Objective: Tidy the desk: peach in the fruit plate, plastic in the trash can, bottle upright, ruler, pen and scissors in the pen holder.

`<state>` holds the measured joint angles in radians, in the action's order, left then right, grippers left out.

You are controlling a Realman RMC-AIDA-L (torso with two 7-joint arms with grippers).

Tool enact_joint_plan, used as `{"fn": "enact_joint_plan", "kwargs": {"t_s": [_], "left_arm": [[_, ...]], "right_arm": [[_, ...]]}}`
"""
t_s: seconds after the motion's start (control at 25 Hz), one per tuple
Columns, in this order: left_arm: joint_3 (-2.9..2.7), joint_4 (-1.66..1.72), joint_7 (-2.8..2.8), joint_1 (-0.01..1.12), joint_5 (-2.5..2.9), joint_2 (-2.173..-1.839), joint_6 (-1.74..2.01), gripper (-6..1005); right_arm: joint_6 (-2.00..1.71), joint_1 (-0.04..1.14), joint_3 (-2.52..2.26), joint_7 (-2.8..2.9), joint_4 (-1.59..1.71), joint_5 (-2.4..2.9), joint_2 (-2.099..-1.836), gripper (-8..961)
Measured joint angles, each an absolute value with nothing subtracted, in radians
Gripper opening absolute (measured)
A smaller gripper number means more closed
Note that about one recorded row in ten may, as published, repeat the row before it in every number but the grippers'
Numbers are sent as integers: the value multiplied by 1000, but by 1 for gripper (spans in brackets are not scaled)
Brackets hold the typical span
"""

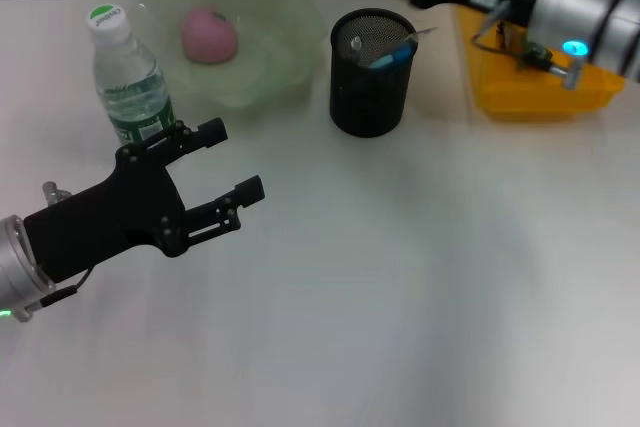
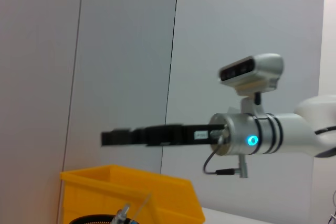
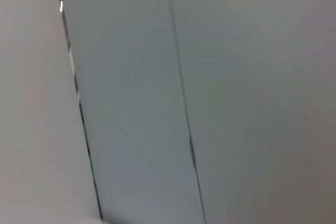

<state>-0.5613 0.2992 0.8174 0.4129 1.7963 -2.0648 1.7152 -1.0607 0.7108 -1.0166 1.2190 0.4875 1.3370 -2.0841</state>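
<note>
A pink peach [image 1: 208, 35] lies in the pale green fruit plate [image 1: 290, 52] at the back left. The bottle [image 1: 127, 77], with a green label and white cap, stands upright beside it. My left gripper [image 1: 232, 160] hovers open and empty just in front of the bottle. The black mesh pen holder [image 1: 370, 87] holds a blue-handled item and a silvery one; I cannot tell ruler, pen and scissors apart. Behind it on the right is the yellow trash can [image 1: 535, 82]. My right gripper [image 2: 113, 137] reaches out above the trash can and pen holder. The plastic is out of view.
The left wrist view looks across at the right arm [image 2: 252, 135], the trash can [image 2: 131, 192] and grey wall panels. Only wall shows in the right wrist view. White tabletop [image 1: 420, 277] spreads across the front and right.
</note>
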Motion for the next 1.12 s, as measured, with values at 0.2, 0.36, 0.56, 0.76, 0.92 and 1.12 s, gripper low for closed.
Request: {"fn": "enact_joint_plan", "kwargs": {"t_s": [0.2, 0.36, 0.56, 0.76, 0.92, 1.12], "left_arm": [[-563, 296, 860, 426, 1796, -2066, 1715, 797], [-579, 298, 927, 440, 1809, -2063, 1714, 797], [-589, 340, 1001, 441, 1869, -2055, 1731, 797], [-589, 380, 1057, 439, 1927, -2041, 1762, 797], [-591, 387, 1062, 438, 1947, -2038, 1757, 797], [-595, 401, 1062, 446, 1991, -2038, 1734, 797]], "right_arm": [[-1338, 587, -1000, 1254, 571, 1265, -2078, 760], [-1661, 498, -980, 1236, 584, 1288, -2042, 811], [-1778, 485, -978, 1232, 543, 1456, -1986, 809], [-1754, 501, -978, 1228, 532, 1653, -1987, 808], [-1710, 518, -984, 1227, 531, 1739, -2003, 809], [-1689, 540, -983, 1227, 530, 1803, -2026, 809]]}}
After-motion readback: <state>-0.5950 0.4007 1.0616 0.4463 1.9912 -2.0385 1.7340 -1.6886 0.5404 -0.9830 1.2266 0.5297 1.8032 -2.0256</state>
